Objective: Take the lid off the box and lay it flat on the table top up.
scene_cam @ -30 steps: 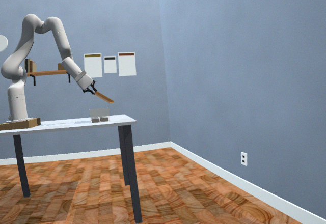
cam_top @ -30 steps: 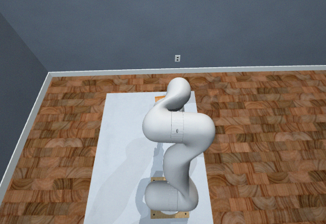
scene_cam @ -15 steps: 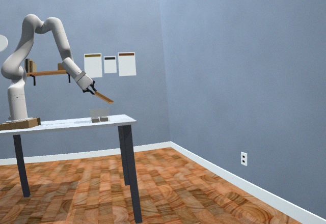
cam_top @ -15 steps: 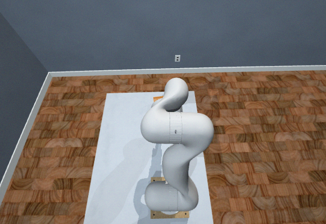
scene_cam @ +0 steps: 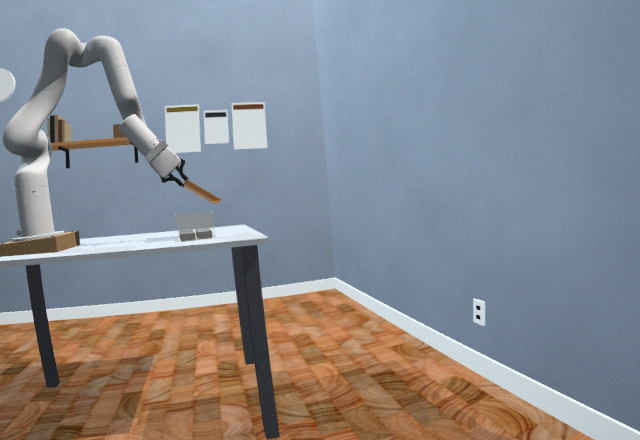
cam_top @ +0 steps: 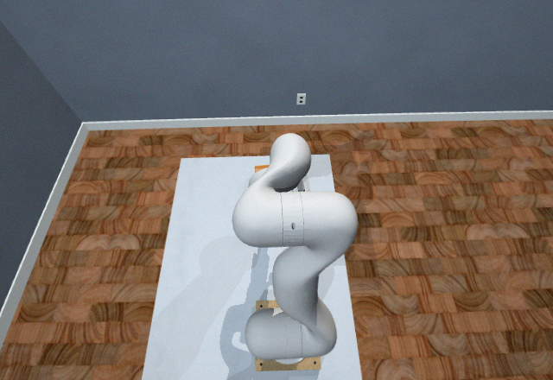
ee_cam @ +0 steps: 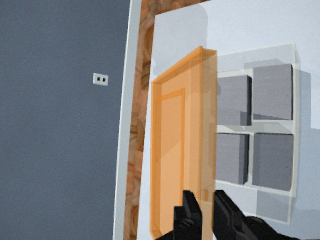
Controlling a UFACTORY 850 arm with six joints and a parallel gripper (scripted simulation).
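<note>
The fingers pinch the orange lid (scene_cam: 202, 191), lifted off and tilted above the box (scene_cam: 195, 226) near the worktop's (scene_cam: 129, 243) far edge; laying it flat remains.

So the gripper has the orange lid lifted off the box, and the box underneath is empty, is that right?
Not quite. The gripper does hold the orange lid lifted off the box, but the box is not empty: the wrist view shows four grey blocks inside it.

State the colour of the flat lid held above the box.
Translucent orange, seen best in the wrist view: the flat orange lid is pinched by the black fingers.
</note>
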